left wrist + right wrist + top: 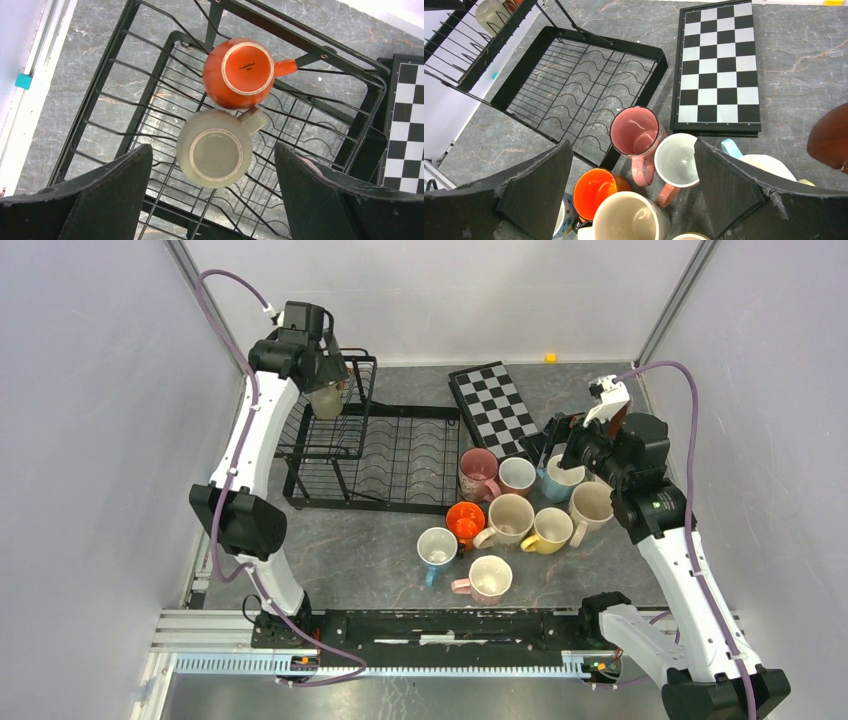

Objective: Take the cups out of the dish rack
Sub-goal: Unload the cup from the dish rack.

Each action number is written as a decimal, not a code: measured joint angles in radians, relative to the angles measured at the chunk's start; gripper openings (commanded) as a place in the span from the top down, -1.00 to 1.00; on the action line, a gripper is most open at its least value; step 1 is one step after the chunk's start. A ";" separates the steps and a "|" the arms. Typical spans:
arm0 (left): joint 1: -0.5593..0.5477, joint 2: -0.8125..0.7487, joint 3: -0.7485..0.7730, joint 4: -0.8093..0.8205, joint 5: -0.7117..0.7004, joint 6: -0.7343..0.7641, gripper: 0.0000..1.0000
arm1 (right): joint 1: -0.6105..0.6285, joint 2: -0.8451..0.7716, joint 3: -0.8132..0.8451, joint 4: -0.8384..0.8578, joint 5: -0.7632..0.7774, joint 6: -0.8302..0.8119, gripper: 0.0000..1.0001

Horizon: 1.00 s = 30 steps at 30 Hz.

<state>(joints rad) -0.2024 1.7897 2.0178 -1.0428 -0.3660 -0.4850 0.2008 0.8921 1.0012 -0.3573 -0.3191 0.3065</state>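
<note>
The black wire dish rack stands at the back left. Its basket part holds two upside-down cups, an orange one and a cream one. My left gripper is open above the cream cup, with the fingers to either side and apart from it. Several cups stand upright on the table to the right of the rack, among them pink, orange, cream and yellow. My right gripper is open and empty above this group.
A black-and-white checkerboard lies behind the cups, next to the rack's flat tray part. A small orange object sits at the far edge. Grey walls close in the table on the left, right and back.
</note>
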 measured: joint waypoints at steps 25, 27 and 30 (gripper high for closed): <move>0.007 0.067 -0.014 -0.018 0.071 0.126 -0.56 | 0.000 -0.001 0.001 -0.026 0.000 -0.002 -0.96; 0.007 0.072 -0.019 -0.017 0.076 0.126 -0.55 | 0.000 -0.001 0.001 -0.026 0.000 -0.002 -0.96; 0.007 0.080 -0.026 -0.016 0.079 0.126 -0.51 | 0.000 -0.001 0.001 -0.026 0.000 -0.002 -0.96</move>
<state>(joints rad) -0.1955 1.8694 1.9923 -1.0592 -0.2867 -0.3592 0.2008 0.8909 1.0019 -0.3836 -0.3187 0.3046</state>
